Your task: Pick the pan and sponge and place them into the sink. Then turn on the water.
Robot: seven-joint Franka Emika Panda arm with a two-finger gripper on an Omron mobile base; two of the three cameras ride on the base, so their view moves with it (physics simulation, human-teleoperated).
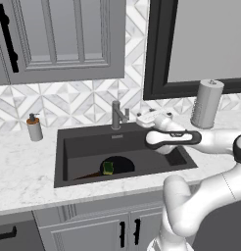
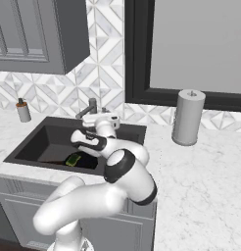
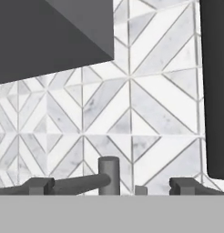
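The black pan (image 1: 121, 163) lies in the dark grey sink (image 1: 83, 147), its thin handle (image 1: 85, 175) pointing to the front left. On top of it rests the yellow-green sponge (image 1: 108, 168), also seen in the basin in the right base view (image 2: 73, 159). The grey faucet (image 1: 116, 115) stands at the sink's back rim, and no water runs from it. My gripper (image 1: 141, 116) hovers just right of the faucet, at the height of its top. In the hand view my gripper (image 3: 112, 186) is open, with the faucet post (image 3: 109, 173) between the fingertips (image 3: 40, 185) and nothing held.
A grey soap dispenser (image 1: 34, 127) stands on the marble counter (image 1: 24, 171) left of the sink. To the right is a paper towel roll (image 1: 206, 104), below a dark window frame (image 1: 154, 59). A wall cabinet (image 1: 59, 39) hangs above the sink's left side.
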